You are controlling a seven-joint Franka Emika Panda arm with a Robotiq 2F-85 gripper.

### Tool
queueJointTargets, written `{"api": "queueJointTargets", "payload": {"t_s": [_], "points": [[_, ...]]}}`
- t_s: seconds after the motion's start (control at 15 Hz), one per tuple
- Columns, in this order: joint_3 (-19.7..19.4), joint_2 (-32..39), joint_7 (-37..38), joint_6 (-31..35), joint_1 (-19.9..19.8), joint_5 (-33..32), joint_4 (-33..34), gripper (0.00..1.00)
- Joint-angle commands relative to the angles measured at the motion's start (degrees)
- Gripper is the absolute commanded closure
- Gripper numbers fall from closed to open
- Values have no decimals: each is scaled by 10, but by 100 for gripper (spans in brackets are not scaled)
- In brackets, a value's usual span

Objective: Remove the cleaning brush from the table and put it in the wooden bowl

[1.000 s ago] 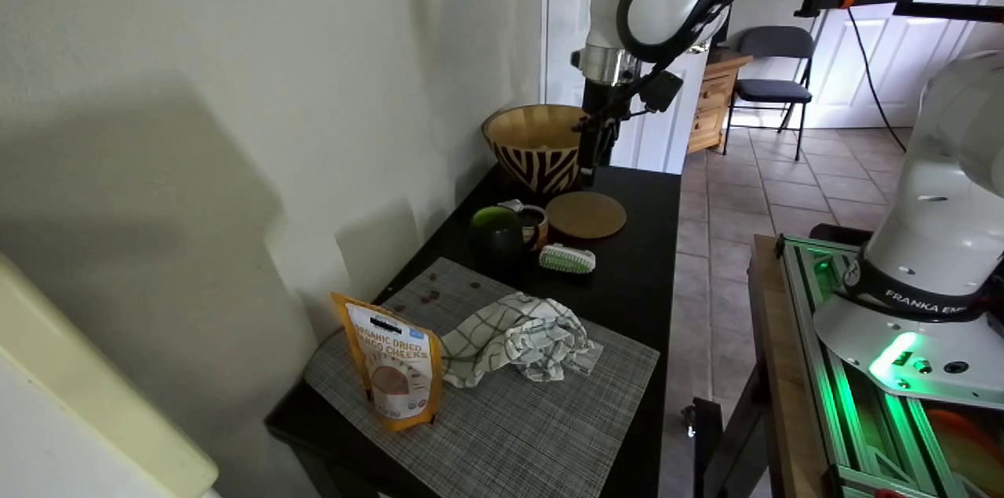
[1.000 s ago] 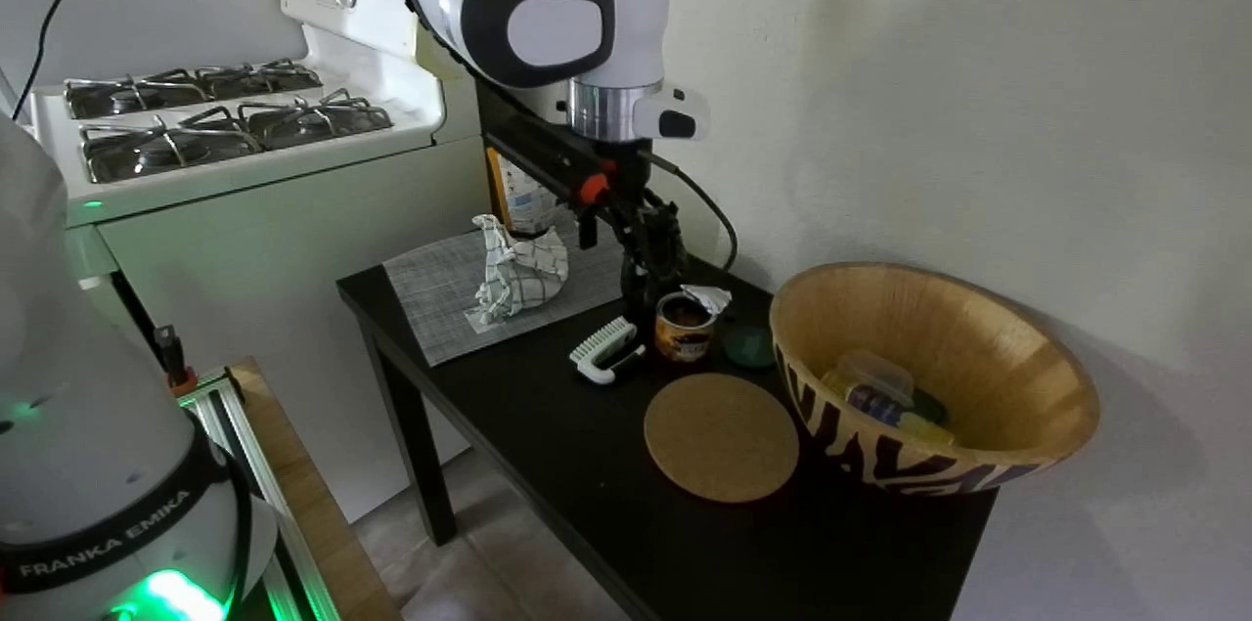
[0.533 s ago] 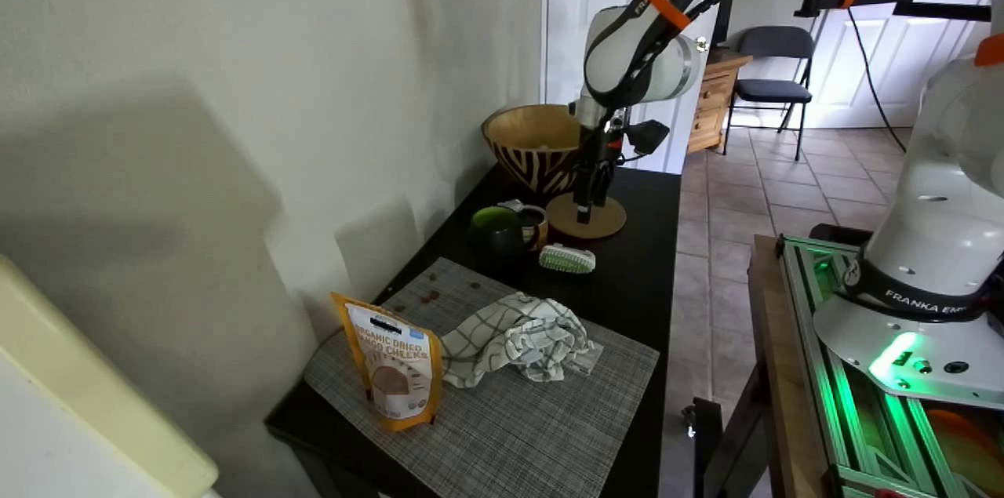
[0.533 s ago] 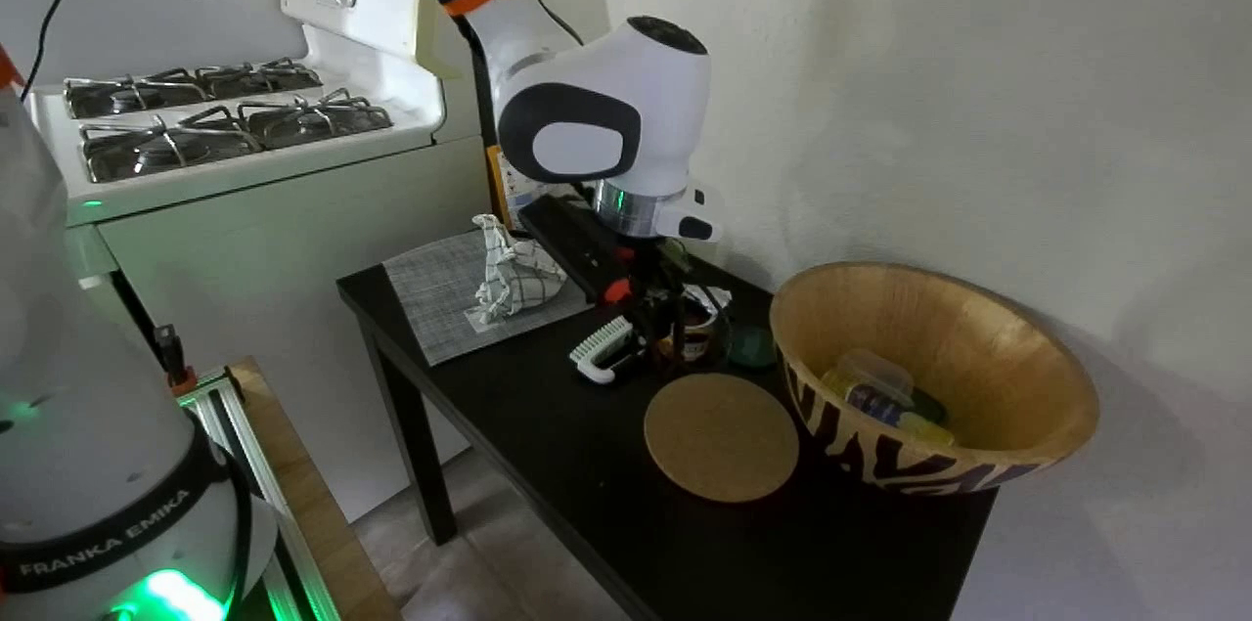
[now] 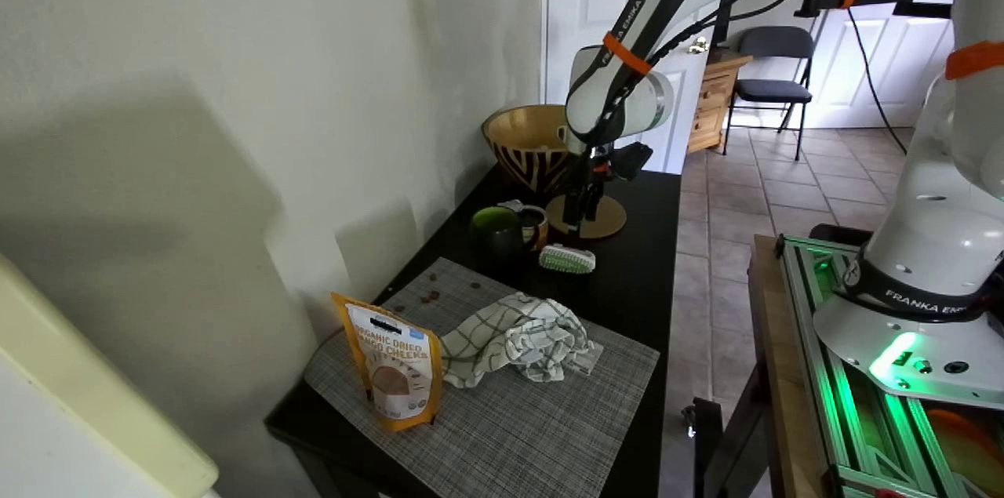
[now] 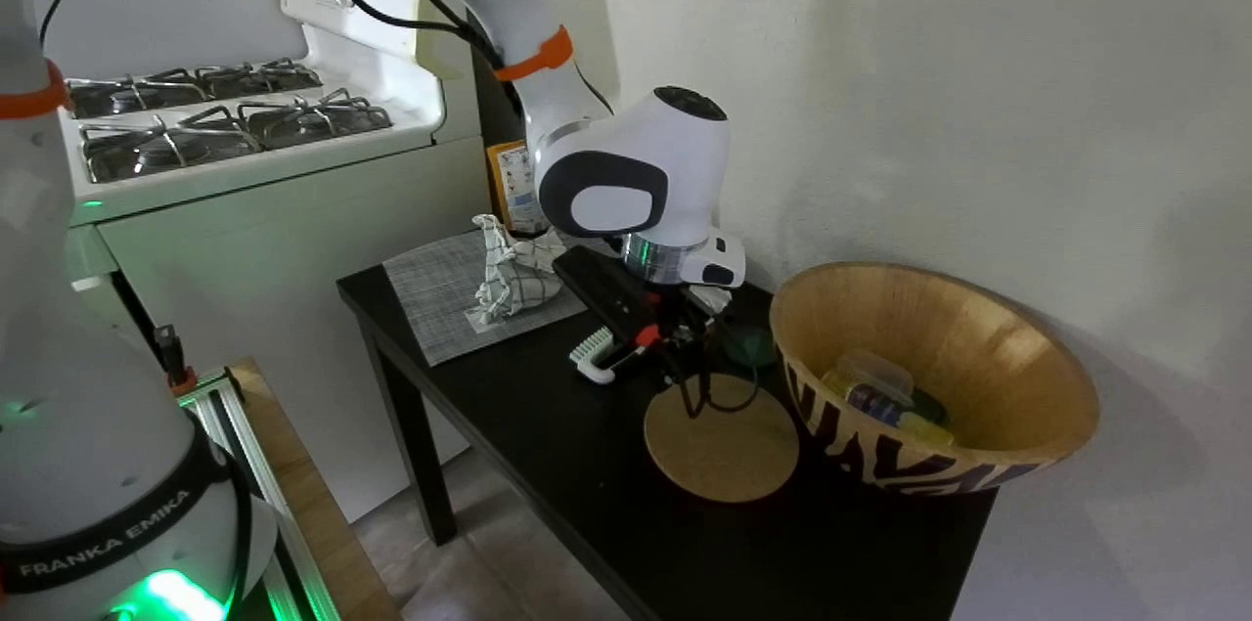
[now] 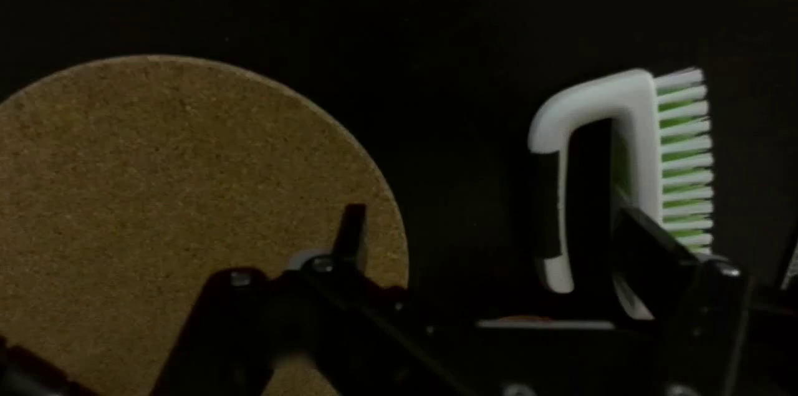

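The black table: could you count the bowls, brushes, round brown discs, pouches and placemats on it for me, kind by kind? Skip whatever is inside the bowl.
Wooden bowl: 1
Cleaning brush: 1
Round brown disc: 1
Orange-edged pouch: 1
Grey placemat: 1
Total: 5

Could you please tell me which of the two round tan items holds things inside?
The deep wooden bowl with dark stripes outside; the other, a disc, is flat.
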Motion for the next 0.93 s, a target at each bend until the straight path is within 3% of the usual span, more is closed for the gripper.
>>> {"api": "queueJointTargets", "payload": {"t_s": [0.0,0.73,0.87], "points": [[15,38,35,32,-12,-41,15,0],[19,44,93,53,8,-145,6,0],[19,49,103,53,8,-155,7,5]]}}
